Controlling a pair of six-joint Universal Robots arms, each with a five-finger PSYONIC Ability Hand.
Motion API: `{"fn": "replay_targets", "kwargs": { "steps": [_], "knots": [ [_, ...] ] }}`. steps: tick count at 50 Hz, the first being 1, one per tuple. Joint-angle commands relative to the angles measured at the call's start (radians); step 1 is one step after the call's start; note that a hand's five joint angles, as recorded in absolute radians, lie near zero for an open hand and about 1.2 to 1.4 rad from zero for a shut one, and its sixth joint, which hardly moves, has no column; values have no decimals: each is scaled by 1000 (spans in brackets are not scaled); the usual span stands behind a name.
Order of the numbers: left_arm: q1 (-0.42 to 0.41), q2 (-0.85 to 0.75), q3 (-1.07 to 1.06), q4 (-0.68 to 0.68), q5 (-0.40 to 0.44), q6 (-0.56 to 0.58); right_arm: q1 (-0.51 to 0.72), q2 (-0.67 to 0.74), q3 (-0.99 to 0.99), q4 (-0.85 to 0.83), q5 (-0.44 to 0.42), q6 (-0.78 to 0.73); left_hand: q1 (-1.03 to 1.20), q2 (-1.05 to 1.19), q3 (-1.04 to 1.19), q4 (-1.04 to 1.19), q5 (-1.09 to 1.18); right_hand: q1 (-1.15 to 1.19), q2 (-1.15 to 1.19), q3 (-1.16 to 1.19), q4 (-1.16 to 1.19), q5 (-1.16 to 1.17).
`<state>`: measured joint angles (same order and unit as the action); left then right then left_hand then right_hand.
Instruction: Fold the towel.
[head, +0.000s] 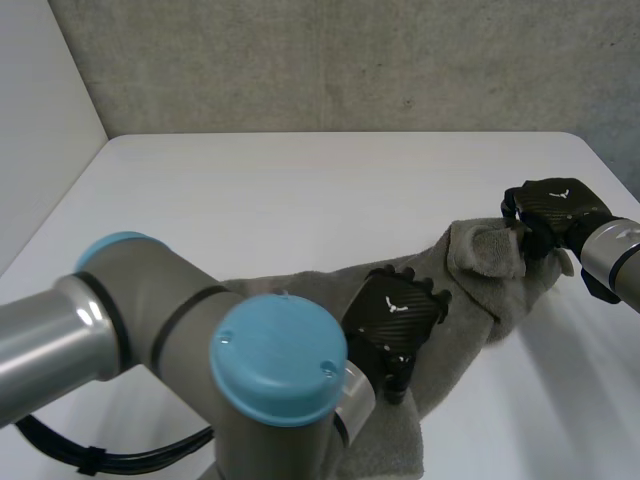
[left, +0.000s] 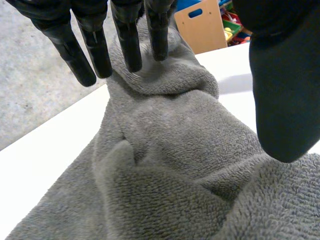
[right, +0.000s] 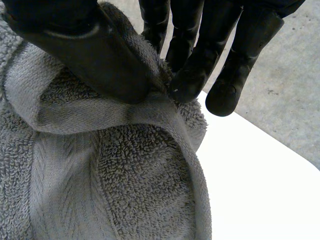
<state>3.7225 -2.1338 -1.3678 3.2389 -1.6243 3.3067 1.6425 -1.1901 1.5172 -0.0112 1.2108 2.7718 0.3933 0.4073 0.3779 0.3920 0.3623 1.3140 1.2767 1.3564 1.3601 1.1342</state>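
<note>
A grey towel lies bunched in a long ridge across the near right of the white table. My left hand moves just above the towel's middle, its fingers straight and the thumb held apart above the grey towel. My right hand is at the towel's far right end. In the right wrist view its thumb and fingers pinch a folded edge of the towel, lifting that end slightly.
The table's far and left parts are bare white surface. A concrete wall rises behind the table. In the left wrist view a cardboard box and coloured items stand beyond the table edge. My left arm fills the near left of the head view.
</note>
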Motion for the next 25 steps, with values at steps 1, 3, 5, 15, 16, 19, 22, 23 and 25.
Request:
{"fn": "replay_targets", "kwargs": {
  "steps": [1,3,5,15,16,19,22,23,25],
  "knots": [
    [43,130,-128,-10,56,4,3,1,0,0,1,0,-101,-115,-85,-99,-244,22,59,-21,-24,27],
    [60,155,-160,-10,77,5,5,1,0,0,1,-1,-98,-112,-82,-96,-241,19,56,-24,-27,24],
    [94,196,-229,-14,109,13,7,1,0,0,3,-1,-98,-112,-82,-96,-241,19,56,-24,-27,24],
    [146,219,-361,2,123,13,11,6,1,0,3,-1,-86,-100,-71,-85,-229,4,41,-38,-42,9],
    [146,219,-361,2,123,13,11,6,1,0,1,-1,-86,-100,-70,-85,-229,4,41,-38,-42,9],
    [171,207,-369,18,123,13,11,6,3,0,0,-1,-51,-65,-35,-49,-194,4,41,-38,-42,9],
    [182,183,-373,58,121,14,13,6,6,0,-2,-1,-27,-41,-12,-26,-171,10,47,-33,-36,15],
    [186,163,-370,83,120,17,13,6,6,0,-2,-1,37,23,52,38,-107,10,47,-33,-36,15],
    [194,146,-366,102,116,23,13,6,6,4,-2,-1,157,143,172,158,13,39,76,-3,-7,44]
  ]
}}
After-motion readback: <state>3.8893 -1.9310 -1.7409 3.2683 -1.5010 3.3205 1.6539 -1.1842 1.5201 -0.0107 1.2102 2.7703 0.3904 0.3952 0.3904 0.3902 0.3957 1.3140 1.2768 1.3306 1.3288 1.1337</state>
